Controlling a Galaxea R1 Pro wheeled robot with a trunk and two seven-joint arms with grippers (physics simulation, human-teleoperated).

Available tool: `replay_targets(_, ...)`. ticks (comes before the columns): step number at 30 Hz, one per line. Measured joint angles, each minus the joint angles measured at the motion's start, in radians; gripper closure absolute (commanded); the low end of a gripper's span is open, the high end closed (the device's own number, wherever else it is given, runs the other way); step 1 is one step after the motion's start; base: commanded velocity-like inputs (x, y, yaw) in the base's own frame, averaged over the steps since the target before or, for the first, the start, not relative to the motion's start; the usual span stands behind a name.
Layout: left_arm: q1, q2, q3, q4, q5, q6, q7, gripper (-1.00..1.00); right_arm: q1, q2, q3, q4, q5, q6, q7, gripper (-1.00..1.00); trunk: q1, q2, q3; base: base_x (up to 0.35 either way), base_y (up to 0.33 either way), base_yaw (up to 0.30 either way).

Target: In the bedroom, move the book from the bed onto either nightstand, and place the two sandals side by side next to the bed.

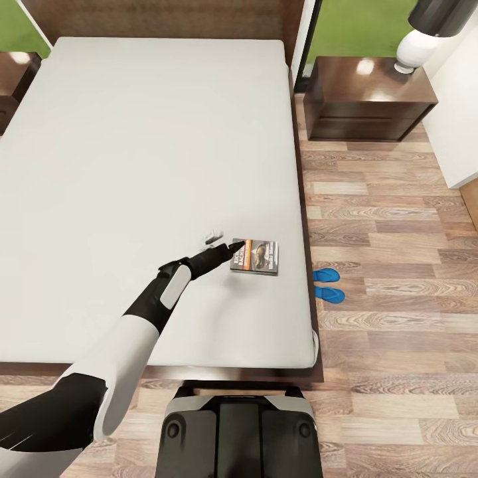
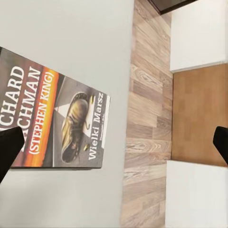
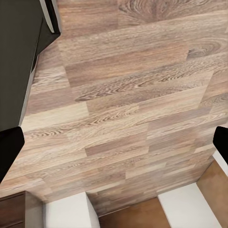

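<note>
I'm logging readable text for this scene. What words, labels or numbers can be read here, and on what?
All on the book lying on the bed:
"CHARD ... CHMAN", the start cut off at the picture's edge
"(STEPHEN KING)"
"Wielki Marsz"
In the head view the cover lettering is too small to read.

bright, even daylight-ish render | soft shadows only | glare spots on the nightstand (image 1: pixel 369 79) top (two white blobs) | left wrist view slightly blurry, head view sharp

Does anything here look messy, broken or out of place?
Nothing looks broken or spilled. The book lies flat and a bit askew near the bed's right edge. Two blue sandals sit neatly side by side on the floor beside the bed.
</note>
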Motion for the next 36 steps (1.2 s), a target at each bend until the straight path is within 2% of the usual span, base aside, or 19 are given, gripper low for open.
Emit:
replay_targets(8, -0.001, -0.003, 0.000, -0.002, 0.000, -0.002, 0.003, -1.00, 0.000, 0.000, 0.000, 0.000, 0.000, 0.000, 0.000, -1.00, 0.000, 0.000, 0.000, 0.000, 0.000, 0.000)
replay_targets(23, -0.001, -0.006, 0.004, 0.007, 0.013, -0.038, 0.061, -1.00, 0.000, 0.001, 0.000, 0.000, -0.001, 0.000, 0.000, -1.00, 0.000, 0.000, 0.000, 0.000, 0.000, 0.000)
replay_targets(26, -0.001, -0.006, 0.005, 0.009, 0.030, -0.040, 0.067, -1.00, 0.000, 0.001, 0.000, 0.000, -0.001, 0.000, 0.000, -1.00, 0.000, 0.000, 0.000, 0.000, 0.000, 0.000)
replay_targets(32, -0.001, -0.004, 0.005, 0.032, 0.132, -0.043, 0.088, -1.00, 0.000, 0.000, 0.000, 0.000, -0.001, 0.000, -0.001, -1.00, 0.000, 0.000, 0.000, 0.000, 0.000, 0.000)
replay_targets(36, 0.000, -0.001, 0.003, 0.035, 0.158, -0.044, 0.119, -1.00, 0.000, 0.000, 0.000, 0.000, -0.001, 0.000, 0.000, -1.00, 0.000, 0.000, 0.000, 0.000, 0.000, 0.000)
